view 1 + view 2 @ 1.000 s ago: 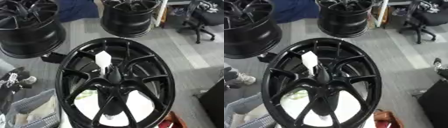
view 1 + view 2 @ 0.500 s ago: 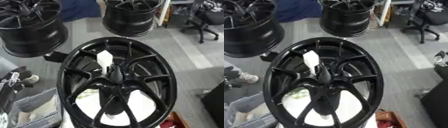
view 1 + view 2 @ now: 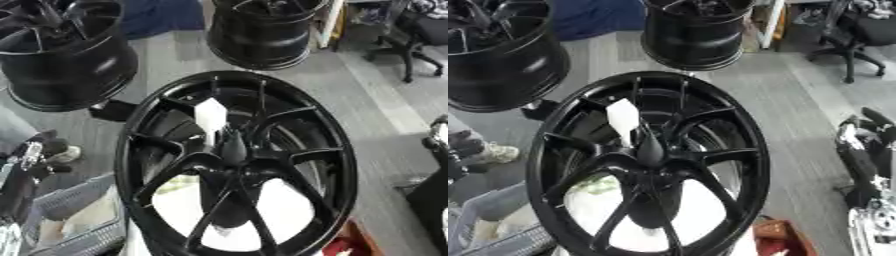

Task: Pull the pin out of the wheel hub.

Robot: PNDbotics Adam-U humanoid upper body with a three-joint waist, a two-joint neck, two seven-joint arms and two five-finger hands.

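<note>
Left eye view: white-topped pin upright in the wheel hub, still seated. Probably light, stiff; best pinched at the white head. Right robot hand well off right, fingers' state unclear. Left hand at the left edge.

A workshop or lab floor — 3 black wheel rims stand about on grey flooring, with a black office chair and a blue cover beyond.
</note>
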